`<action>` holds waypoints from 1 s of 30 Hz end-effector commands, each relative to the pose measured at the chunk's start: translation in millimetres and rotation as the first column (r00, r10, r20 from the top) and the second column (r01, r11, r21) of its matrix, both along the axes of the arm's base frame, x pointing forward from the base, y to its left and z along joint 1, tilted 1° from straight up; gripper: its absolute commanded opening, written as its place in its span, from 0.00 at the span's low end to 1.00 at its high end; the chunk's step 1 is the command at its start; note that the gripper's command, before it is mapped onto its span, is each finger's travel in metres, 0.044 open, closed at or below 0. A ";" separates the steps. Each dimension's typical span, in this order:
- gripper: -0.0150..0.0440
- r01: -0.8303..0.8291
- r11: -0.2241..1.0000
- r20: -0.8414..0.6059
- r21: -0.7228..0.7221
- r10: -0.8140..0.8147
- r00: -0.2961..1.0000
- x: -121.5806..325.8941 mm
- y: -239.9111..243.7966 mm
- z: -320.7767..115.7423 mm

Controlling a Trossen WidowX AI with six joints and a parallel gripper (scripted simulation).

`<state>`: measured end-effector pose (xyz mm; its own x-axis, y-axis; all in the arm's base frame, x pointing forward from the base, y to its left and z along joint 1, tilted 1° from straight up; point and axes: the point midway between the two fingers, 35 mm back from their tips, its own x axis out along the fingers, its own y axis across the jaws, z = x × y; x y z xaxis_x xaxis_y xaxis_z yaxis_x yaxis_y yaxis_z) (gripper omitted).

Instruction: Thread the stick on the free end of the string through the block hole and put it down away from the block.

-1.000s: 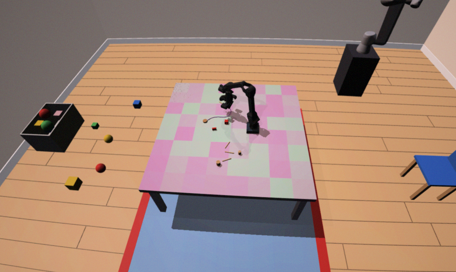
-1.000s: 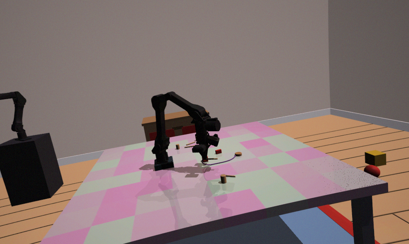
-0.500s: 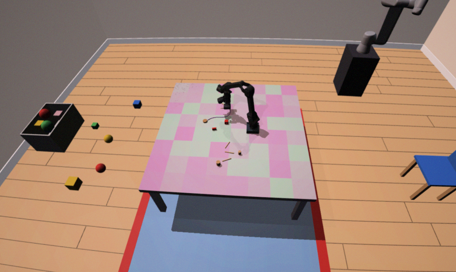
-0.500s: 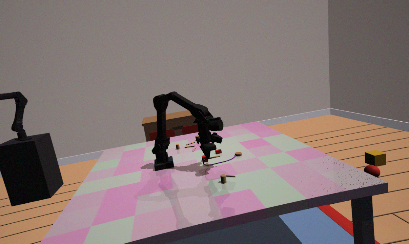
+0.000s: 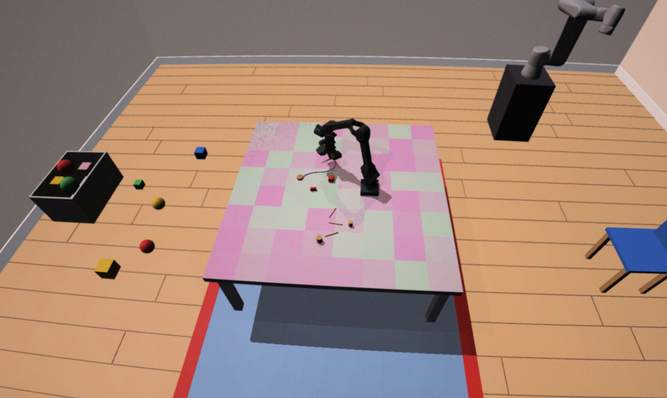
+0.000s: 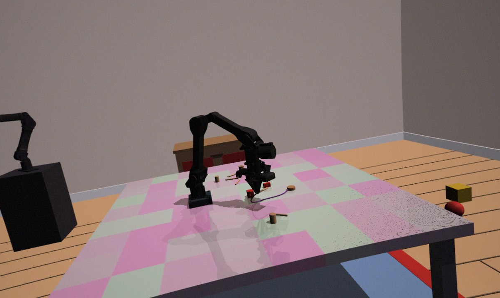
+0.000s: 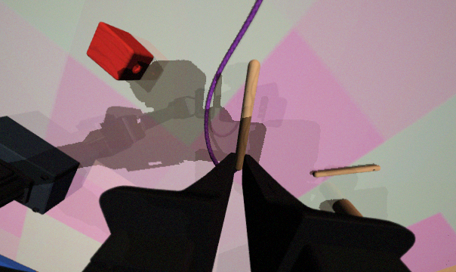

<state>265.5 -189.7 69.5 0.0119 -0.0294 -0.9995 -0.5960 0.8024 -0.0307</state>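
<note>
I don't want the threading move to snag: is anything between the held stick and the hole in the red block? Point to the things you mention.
Yes: its own purple string (image 5: 320,171) (image 6: 274,197) (image 7: 206,117) curves between the stick (image 5: 325,161) (image 6: 263,190) (image 7: 251,87) and the block (image 5: 331,178) (image 6: 250,193) (image 7: 112,51). I see nothing else between.

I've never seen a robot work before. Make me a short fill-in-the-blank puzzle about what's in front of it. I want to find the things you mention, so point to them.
The string (image 5: 320,171) (image 6: 271,198) (image 7: 228,57) is coloured ____.
The block with the hole (image 5: 331,178) (image 6: 250,193) (image 7: 116,53) is coloured ____.
Pinched in the gripper (image 5: 336,157) (image 6: 257,192) (image 7: 238,159) is a thin wooden ____.
The chair (image 5: 639,247) beyond the table (image 5: 256,237) (image 6: 140,222) has a seat coloured ____.

Missing words: purple; red; stick; blue.
</note>
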 end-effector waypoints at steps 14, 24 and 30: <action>0.25 -0.588 0.809 -0.020 -0.008 0.588 0.809 17.8 0.5 0.4; 0.25 -0.786 0.618 -0.031 -0.006 0.786 0.617 25.1 1.8 -0.3; 0.25 -0.786 0.618 -0.031 -0.006 0.786 0.618 25.3 -0.1 -0.2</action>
<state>289.6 -187.1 67.8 0.0149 -0.0318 -0.9994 -0.9992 0.0367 -0.0161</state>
